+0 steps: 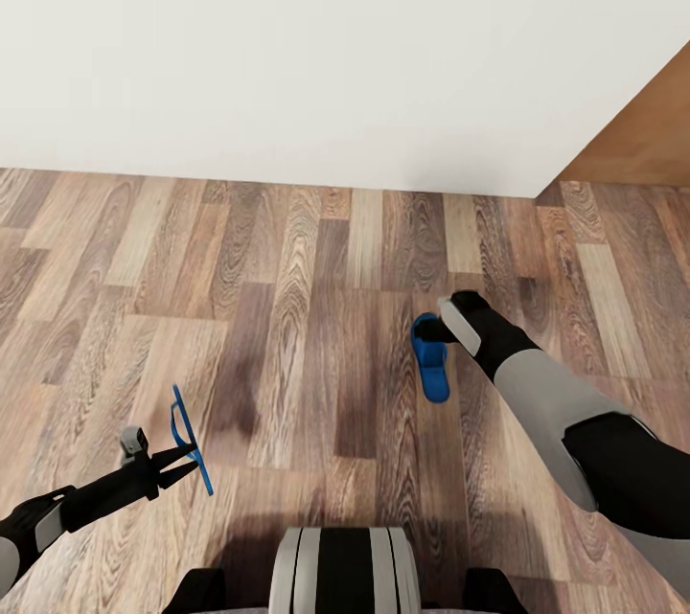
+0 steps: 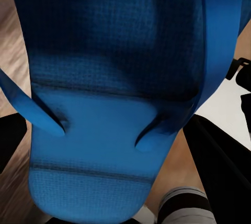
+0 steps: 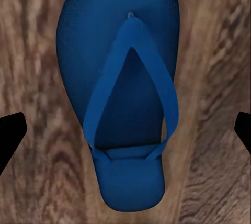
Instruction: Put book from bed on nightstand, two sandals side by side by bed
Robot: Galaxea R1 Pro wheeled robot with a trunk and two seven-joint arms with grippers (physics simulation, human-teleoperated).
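Note:
One blue sandal (image 1: 182, 422) hangs edge-on above the wood floor at the lower left, with my left gripper (image 1: 189, 457) shut on it; its strapped top side faces the left wrist camera, close up. The other blue sandal (image 1: 433, 370) lies flat on the floor right of centre, strap up (image 3: 128, 103). My right gripper (image 1: 436, 331) hovers just over its far end, open, its black fingertips (image 3: 10, 135) standing apart on either side of the sandal without touching it. The book, the bed and the nightstand are out of view.
A white wall (image 1: 287, 49) runs across the far side, about a metre beyond the sandals. A brown wooden panel (image 1: 642, 135) angles in at the upper right. Plank floor (image 1: 316, 307) lies between the two arms. My base (image 1: 340, 571) sits at the near edge.

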